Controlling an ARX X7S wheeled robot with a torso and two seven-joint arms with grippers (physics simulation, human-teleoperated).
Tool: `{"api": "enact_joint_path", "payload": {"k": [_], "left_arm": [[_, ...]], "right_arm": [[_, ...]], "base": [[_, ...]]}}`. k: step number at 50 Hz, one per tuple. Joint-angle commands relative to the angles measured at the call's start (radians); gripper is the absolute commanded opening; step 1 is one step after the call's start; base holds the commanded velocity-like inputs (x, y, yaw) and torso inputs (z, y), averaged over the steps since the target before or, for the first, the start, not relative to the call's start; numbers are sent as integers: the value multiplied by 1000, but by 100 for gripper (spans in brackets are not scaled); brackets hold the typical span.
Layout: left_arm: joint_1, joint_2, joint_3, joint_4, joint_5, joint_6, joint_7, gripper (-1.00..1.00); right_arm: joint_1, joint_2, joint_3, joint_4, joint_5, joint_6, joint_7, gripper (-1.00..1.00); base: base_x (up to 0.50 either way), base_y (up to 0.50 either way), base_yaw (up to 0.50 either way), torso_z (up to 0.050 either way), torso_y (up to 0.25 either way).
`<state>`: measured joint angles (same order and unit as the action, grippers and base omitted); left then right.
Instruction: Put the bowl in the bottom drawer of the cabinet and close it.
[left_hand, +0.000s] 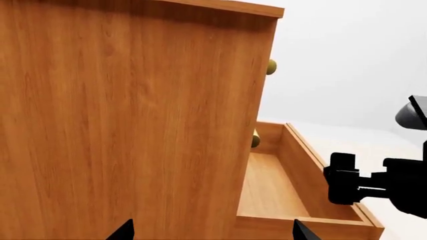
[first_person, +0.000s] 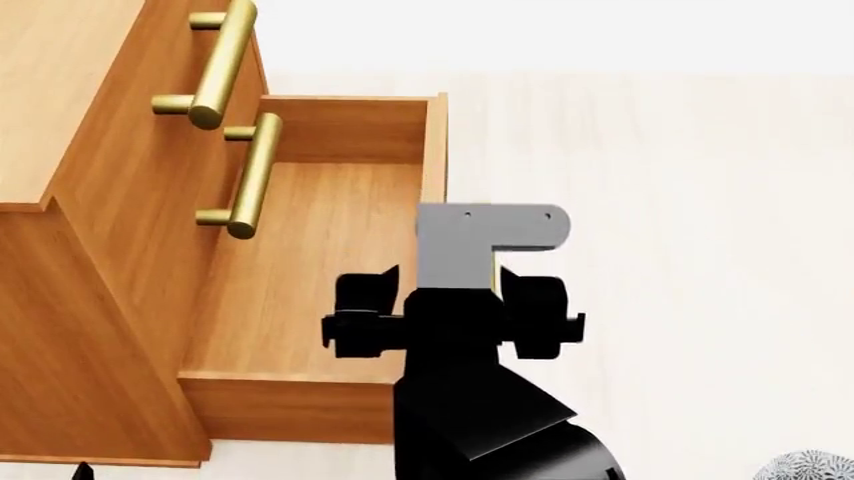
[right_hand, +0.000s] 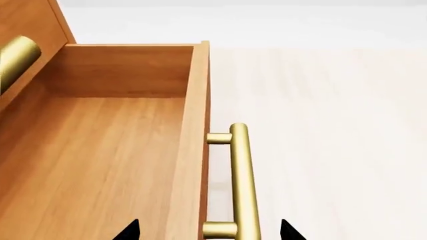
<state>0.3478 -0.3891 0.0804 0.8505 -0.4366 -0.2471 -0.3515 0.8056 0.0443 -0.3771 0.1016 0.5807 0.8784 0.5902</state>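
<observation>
Bottom drawer (first_person: 314, 260): pulled out of the cabinet (first_person: 80, 300), interior bare. Bowl (first_person: 809, 466): on floor, near right, well apart. My right hand (right_hand: 208, 231): released, straddling drawer handle (right_hand: 241, 180). Left hand (left_hand: 212, 232): released beside cabinet.

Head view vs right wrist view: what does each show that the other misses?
Only head view: the right tool over the front wall of the open bottom drawer, the bowl on the floor at the frame's lower right corner, and both upper drawer handles.
Only right wrist view: the bottom drawer's own brass handle, between the two tool fingertips, which stand apart.
Both: the drawer's empty interior and the pale floor.
</observation>
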Motion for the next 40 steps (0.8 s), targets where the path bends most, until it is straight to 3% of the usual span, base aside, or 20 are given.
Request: {"api": "enact_joint_path", "payload": {"k": [1,40], "left_arm": [[0,-4,2,-2,-2,3,-4,100],[1,-20,5,-7,-14,10,-18,100]], "right_arm": [[0,10,-19,31,15,-19,7,100],[7,43,-17,146,67,-101,-4,100]], "base": [[0,0,0,0,0],[0,0,0,0,0]]}}
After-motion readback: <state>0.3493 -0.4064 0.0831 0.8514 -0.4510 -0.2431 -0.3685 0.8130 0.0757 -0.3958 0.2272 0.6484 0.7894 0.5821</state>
